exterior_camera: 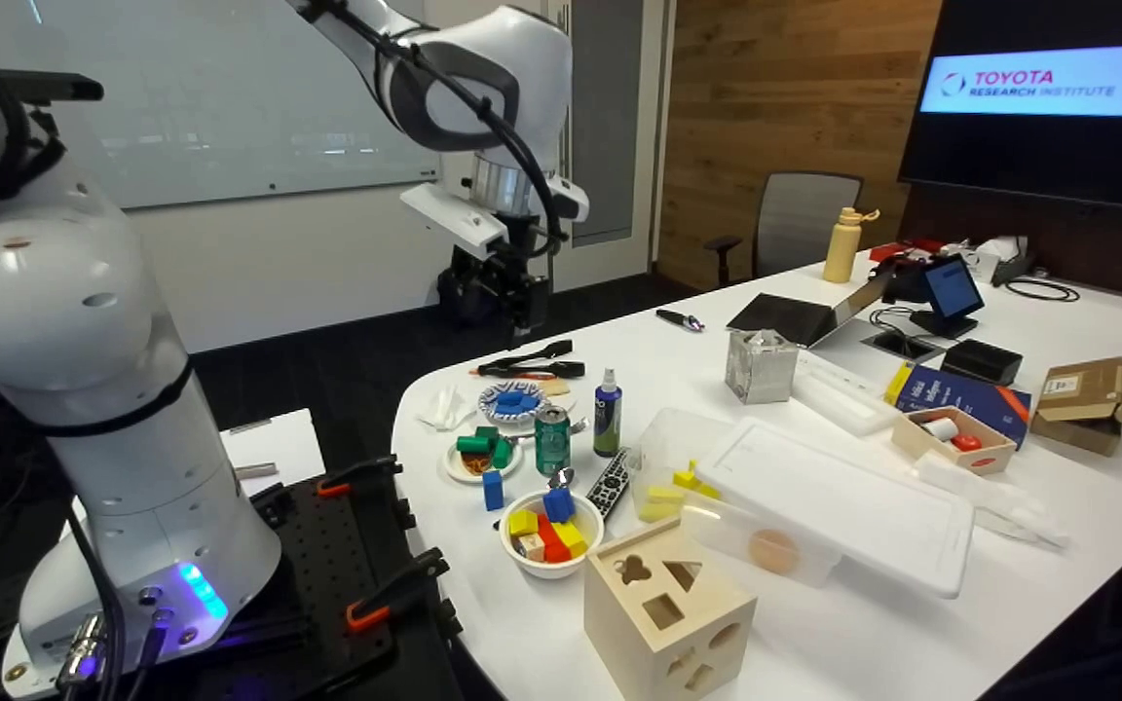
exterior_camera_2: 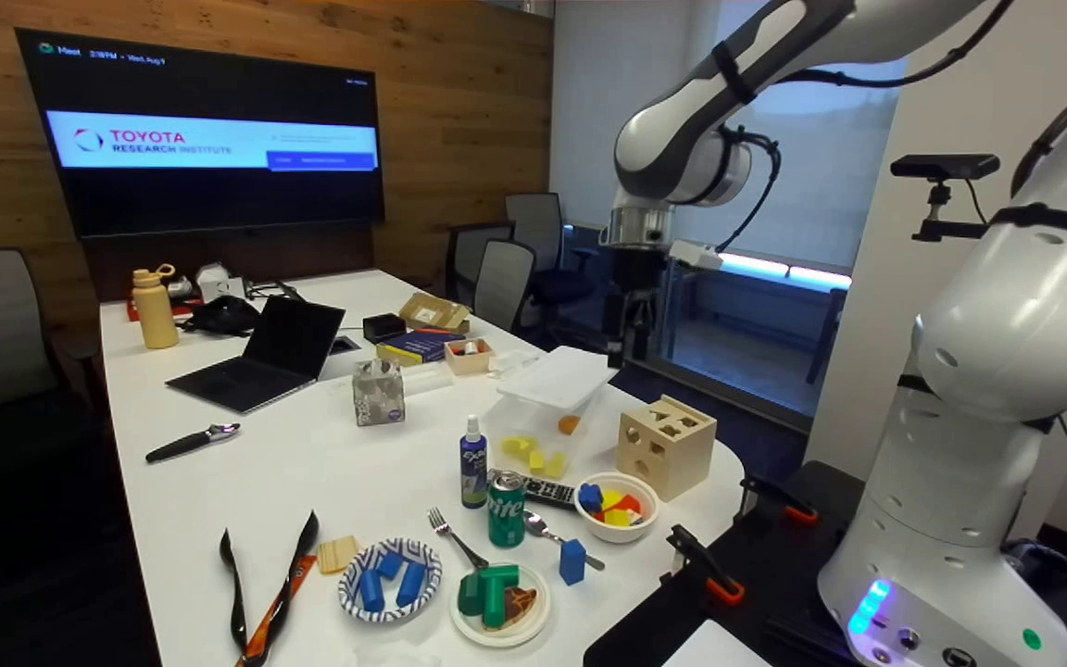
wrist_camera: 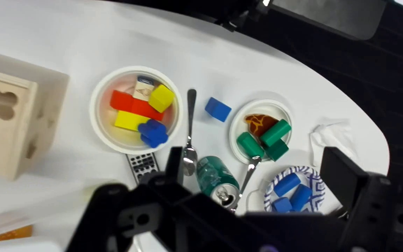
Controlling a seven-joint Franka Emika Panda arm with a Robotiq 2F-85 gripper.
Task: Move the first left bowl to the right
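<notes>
No plain light-blue bowl shows in any view. The leftmost bowl in an exterior view is a round white bowl with a blue zigzag pattern, holding several blue blocks. It also shows in an exterior view and in the wrist view, partly hidden by the gripper. A white bowl with red, yellow and blue blocks stands farther right; the wrist view shows it too. My gripper is open and empty, high above the table in both exterior views.
A small white plate holds green blocks. A green can, a spray bottle, a spoon, a blue block and tongs are nearby. A wooden shape box and a clear bin stand beyond the white bowl.
</notes>
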